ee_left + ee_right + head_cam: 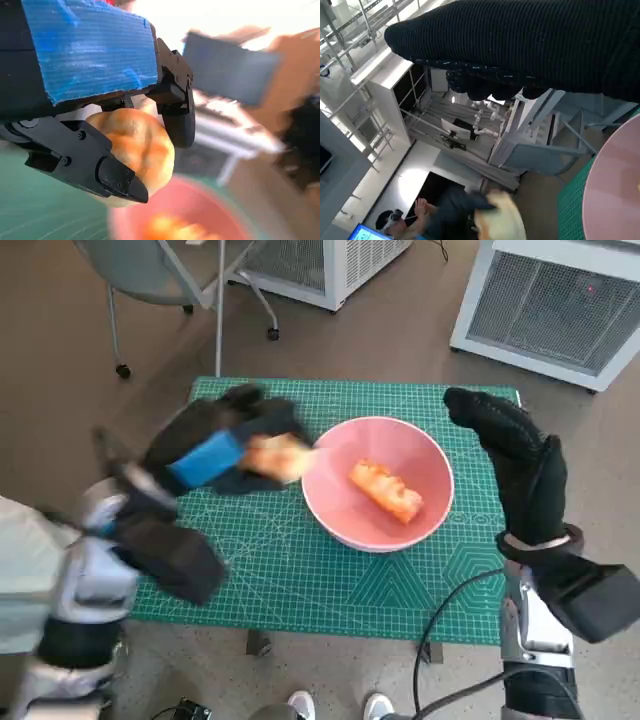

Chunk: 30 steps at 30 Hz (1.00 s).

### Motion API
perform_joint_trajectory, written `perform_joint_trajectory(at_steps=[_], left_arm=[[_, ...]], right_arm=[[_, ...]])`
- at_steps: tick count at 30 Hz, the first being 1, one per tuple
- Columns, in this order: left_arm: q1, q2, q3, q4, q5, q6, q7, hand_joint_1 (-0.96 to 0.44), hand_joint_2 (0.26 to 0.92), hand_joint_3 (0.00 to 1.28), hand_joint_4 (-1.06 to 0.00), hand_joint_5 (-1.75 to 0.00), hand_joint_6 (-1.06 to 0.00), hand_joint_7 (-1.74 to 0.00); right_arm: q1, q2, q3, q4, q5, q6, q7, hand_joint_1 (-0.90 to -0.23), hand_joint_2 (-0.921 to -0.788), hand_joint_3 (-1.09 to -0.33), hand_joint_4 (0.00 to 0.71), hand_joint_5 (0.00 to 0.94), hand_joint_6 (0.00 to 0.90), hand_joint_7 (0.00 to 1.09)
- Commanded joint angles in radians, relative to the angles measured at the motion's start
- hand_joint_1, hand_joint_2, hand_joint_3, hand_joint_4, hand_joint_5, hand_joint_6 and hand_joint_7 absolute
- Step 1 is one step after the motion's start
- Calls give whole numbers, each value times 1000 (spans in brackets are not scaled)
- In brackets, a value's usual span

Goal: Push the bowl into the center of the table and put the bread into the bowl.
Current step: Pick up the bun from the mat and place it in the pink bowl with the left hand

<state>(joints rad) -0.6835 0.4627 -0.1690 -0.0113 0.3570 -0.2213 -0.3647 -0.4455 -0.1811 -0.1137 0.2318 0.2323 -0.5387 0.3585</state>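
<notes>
On the left, the left hand (215, 455) held a bread roll (277, 456) above the green cutting mat (290, 580), just at the rim of the pink bowl (340, 510). In the left wrist view its black fingers (117, 180) were clamped across the roll (137, 145) from two sides, and the crust bulged slightly between them. That suggests a soft, light piece that yields under pressure; a grip across its broad middle looks right, and squeezing harder would likely dent it rather than secure it. The crust seems matte, so slipping looks unlikely.

The right hand (515, 455) stood upright beside the bowl's right side, held nothing, and its gloved fingers were extended rather than curled; whether it touched the rim could not be told.

The bowl sat roughly mid-table and already held one long piece of bread (386, 490). It looks rigid and smooth, likely to slide easily on the mat if nudged.

Beyond the table stood a chair (150, 270) and white cabinets (550, 300).
</notes>
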Motion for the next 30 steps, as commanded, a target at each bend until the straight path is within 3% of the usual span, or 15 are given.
perform_joint_trajectory(at_steps=[1, 13, 20, 22, 24, 25, 26, 27, 29, 30], left_arm=[[-64, -39, -65, 24, 24, 18, -39, 0, 920, 66, -711, -1210, -621, -1102], [-154, -95, -149, 177, 44, -35, -74, 1, 920, 71, -716, -1182, -601, -1147], [-177, -141, -203, 356, 55, -75, -80, 1, 919, 80, -713, -1241, -598, -1094], [-173, -145, -206, 368, 51, -61, -91, 1, 920, 111, -689, -1254, -546, -1156], [-169, -143, -209, 361, 54, -32, -108, 1, 921, 181, -588, -1293, -478, -1289], [-166, -142, -211, 353, 57, -17, -117, -68, 921, 204, -523, -1174, -467, -1330], [-163, -139, -215, 340, 62, 8, -131, -167, 921, 238, -470, -917, -450, -1390], [-161, -137, -218, 330, 66, 27, -141, -160, 905, 223, -441, -770, -393, -1246], [-156, -135, -221, 312, 74, 59, -158, -156, 895, 127, -393, -340, -362, -655], [-152, -133, -220, 300, 77, 71, -163, -171, 900, 87, -373, -218, -368, -451]], right_arm=[[32, -3, -2, -9, 7, 8, 9, -596, -921, -795, 238, 0, -1, 530], [48, -5, -10, -32, 12, 18, 3, -593, -921, -797, 236, 0, -1, 514], [71, -1, -18, -57, -5, 19, -25, -583, -921, -799, 241, 2, -1, 514], [75, 0, -19, -62, -6, 22, -31, -581, -921, -799, 242, 3, -1, 514], [78, 1, -20, -68, -8, 25, -37, -580, -921, -799, 243, 3, -1, 514], [81, 1, -19, -71, -8, 27, -40, -580, -921, -799, 243, 4, -1, 514], [82, 1, -20, -74, -9, 29, -43, -579, -921, -800, 244, 4, -1, 514], [84, 1, -20, -77, -10, 30, -45, -579, -921, -800, 244, 4, -1, 514], [84, 1, -20, -78, -11, 32, -50, -578, -921, -799, 244, 4, -1, 514], [84, 0, -20, -78, -11, 33, -51, -578, -921, -799, 245, 4, -1, 515]])
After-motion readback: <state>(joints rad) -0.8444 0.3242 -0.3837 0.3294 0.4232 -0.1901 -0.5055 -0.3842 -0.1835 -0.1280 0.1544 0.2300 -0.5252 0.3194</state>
